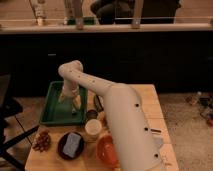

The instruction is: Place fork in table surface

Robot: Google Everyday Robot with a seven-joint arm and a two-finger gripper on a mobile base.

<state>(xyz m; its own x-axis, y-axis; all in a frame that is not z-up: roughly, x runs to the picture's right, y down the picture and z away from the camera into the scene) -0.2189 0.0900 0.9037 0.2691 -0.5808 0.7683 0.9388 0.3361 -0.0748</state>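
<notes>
1. My gripper (70, 100) is low over the green tray (50, 107), in its right half, and my arm (120, 115) reaches to it from the lower right of the view and bends at the elbow above the tray.
2. I cannot tell the state of my tool from this view; the wrist covers most of it, and only pale yellowish parts show below the wrist.
3. The fork is not visible to me as a separate thing. If it is at the gripper, I cannot confirm it; a small pale grey piece shows there in the tray, and a grey piece lies on the wood to the right of my arm.
4. The table surface (150, 107) is light wood, and its bare part shows at the right of my arm, near the far right corner.
5. The green tray lies on the far left part of the table, with its long side running away from the front edge.
6. Just beside the tray's right front corner stands a small dark cup (91, 114), and in front of it a pale cup (93, 128) with a light rim.
7. Near the front edge there is a dark round plate (70, 145) with a bluish-grey piece on it, and to its right an orange bowl (106, 150), partly hidden by my arm.
8. At the front left corner lies a small brown cluster (42, 140); what it is I cannot say.
9. Behind the table runs a dark counter wall (150, 55).
</notes>
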